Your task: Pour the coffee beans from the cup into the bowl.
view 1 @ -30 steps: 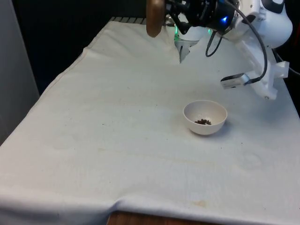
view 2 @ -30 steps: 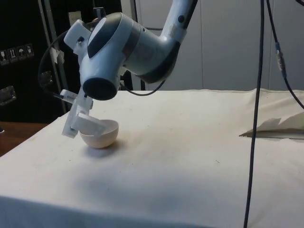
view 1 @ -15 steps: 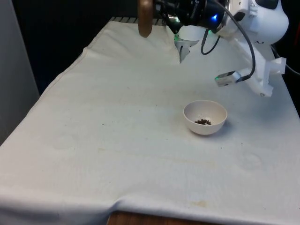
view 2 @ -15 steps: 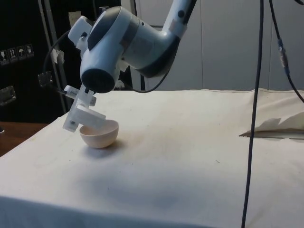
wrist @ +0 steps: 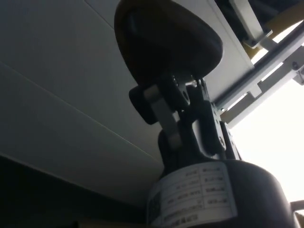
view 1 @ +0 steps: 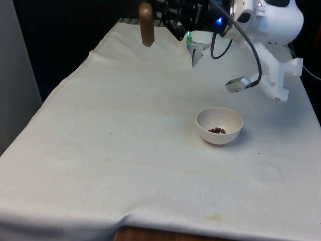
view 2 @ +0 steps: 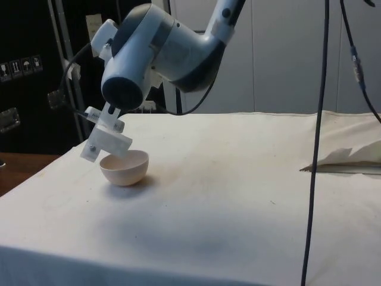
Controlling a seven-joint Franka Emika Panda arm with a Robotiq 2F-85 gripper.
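A brown cup (view 1: 146,24), a white bowl (view 1: 219,125) with dark brown coffee beans (view 1: 217,130), a white cloth (view 1: 125,145).

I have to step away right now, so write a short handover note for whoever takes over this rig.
Gripper: shut on the brown cup, held high over the table's near half, away from the bowl, toward the front view's left.
White bowl: upright on the white cloth, toward the front view's right, with coffee beans at its bottom.
Done: beans are in the bowl; none seen on the cloth.
Left: whether any beans remain in the cup cannot be told; the cup probably needs setting down and releasing.
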